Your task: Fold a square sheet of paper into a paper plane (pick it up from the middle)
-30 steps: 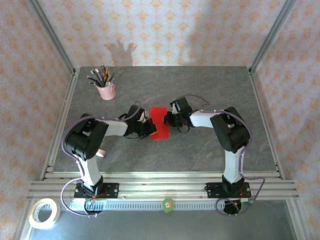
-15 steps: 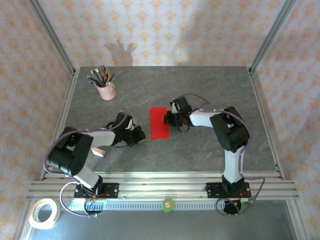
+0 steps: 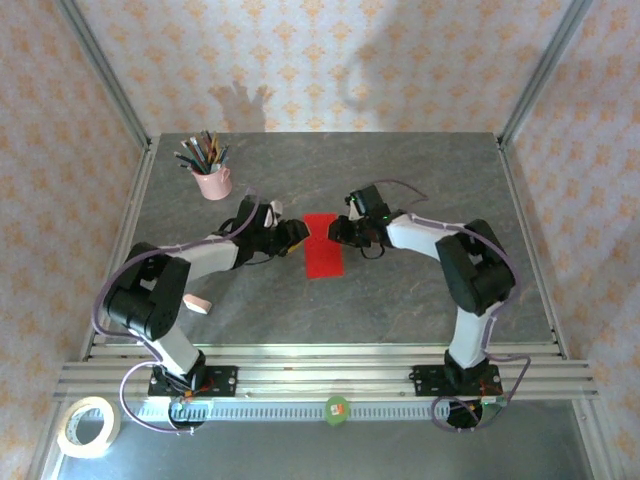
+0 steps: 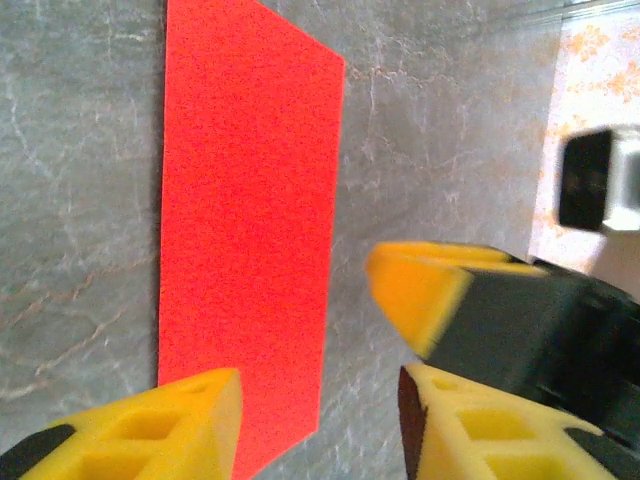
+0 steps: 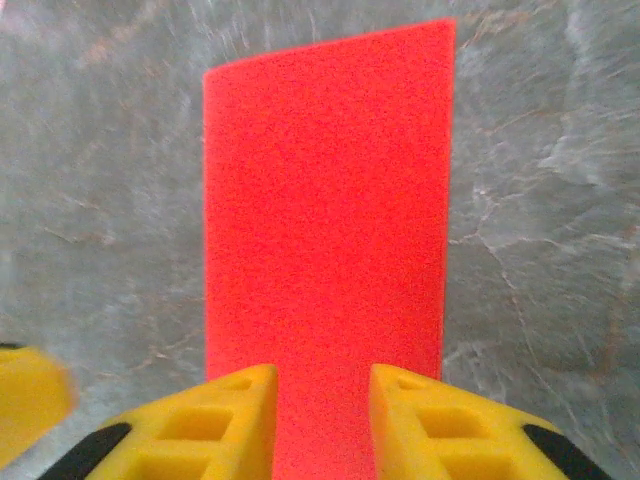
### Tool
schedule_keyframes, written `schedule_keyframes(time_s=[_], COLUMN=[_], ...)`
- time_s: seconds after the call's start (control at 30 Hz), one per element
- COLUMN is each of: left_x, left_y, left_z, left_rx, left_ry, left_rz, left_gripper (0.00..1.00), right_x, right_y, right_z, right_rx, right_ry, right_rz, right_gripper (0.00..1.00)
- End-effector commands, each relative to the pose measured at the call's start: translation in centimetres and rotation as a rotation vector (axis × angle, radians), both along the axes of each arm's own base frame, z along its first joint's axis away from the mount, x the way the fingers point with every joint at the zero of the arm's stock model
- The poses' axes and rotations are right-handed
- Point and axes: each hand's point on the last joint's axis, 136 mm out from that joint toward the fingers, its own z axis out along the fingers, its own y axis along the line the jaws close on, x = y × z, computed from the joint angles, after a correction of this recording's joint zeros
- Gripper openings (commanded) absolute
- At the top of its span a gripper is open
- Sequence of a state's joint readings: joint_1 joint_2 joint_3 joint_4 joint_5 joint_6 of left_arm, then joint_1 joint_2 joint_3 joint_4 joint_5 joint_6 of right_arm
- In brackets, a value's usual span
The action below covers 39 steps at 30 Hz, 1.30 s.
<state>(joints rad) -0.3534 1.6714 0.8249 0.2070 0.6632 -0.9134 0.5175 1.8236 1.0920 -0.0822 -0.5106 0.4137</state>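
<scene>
Red paper [image 3: 322,258]: a long, flat strip. It lies on the grey table [image 3: 420,300] with one short end away from the arms.
Left gripper [image 3: 291,236]: sits at the left side of the paper, near its far end. Its jaws stand wide apart and hold nothing.
Left fingers [image 4: 150,440]: yellow. In the left wrist view, one is over the edge of the paper and the other is over bare table beside the paper.
Right gripper [image 3: 337,231]: sits at the far right corner of the paper. Its jaws are apart by a small gap and hold nothing.
Right fingers [image 5: 205,425]: yellow. In the right wrist view, they are both over the paper, and red shows in the gap.
Touching: I cannot tell if any finger presses on the paper.
Two grippers: close to each other, with the far end of the paper between them.
Cup [image 3: 212,183]: pink, full of pencils [image 3: 203,153], well off to the far left of the paper.
Tape [image 3: 88,426]: a pale roll, far from the paper, down by the left arm's base.
</scene>
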Motion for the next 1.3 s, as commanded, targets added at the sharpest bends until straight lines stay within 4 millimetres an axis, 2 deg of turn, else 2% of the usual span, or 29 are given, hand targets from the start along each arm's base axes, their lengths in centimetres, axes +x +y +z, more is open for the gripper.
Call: schedule_keyframes(time_s=[0.0, 0.2, 0.3, 0.33, 0.37, 0.43, 0.73, 0.97, 1.2, 1.27], left_x=[2.4, 4.1, 4.7, 4.7, 4.8, 5.0, 4.9, 3.7, 3.2, 3.1], left_y=[-1.1, -3.2, -3.0, -2.8, -2.6, -2.4, -2.0, -1.1, -0.5, -0.4], left_z=[1.0, -1.0, -2.1, -3.6, -4.2, -4.5, -5.7, -8.3, -9.0, -9.1], left_rx=[-0.025, 0.002, 0.047, 0.073, 0.091, 0.105, 0.128, 0.159, 0.186, 0.189], left_ry=[-0.055, -0.028, 0.007, 0.042, 0.056, 0.061, 0.093, 0.160, 0.176, 0.179], left_rz=[0.019, -0.014, -0.005, 0.004, 0.008, 0.015, 0.032, 0.054, 0.065, 0.065], left_gripper=[0.50, 0.51, 0.50, 0.49, 0.48, 0.48, 0.45, 0.43, 0.43, 0.43], right_x=[-0.3, -1.9, -2.4, -2.4, -2.6, -2.7, -3.9, -6.1, -8.2, -8.6], right_y=[-2.5, -4.4, -4.8, -4.8, -4.8, -4.7, -3.7, -3.2, -3.0, -2.8], right_z=[0.7, 0.2, -0.2, -0.3, -0.5, -0.8, -1.7, -2.8, -3.7, -3.7], right_rx=[0.002, 0.041, 0.052, 0.055, 0.058, 0.060, 0.103, 0.144, 0.159, 0.163], right_ry=[-0.002, 0.039, 0.060, 0.067, 0.076, 0.091, 0.160, 0.242, 0.306, 0.315], right_rz=[-0.112, -0.192, -0.198, -0.194, -0.188, -0.177, -0.117, -0.076, -0.044, -0.027], right_gripper=[0.34, 0.42, 0.43, 0.43, 0.43, 0.43, 0.41, 0.36, 0.34, 0.31])
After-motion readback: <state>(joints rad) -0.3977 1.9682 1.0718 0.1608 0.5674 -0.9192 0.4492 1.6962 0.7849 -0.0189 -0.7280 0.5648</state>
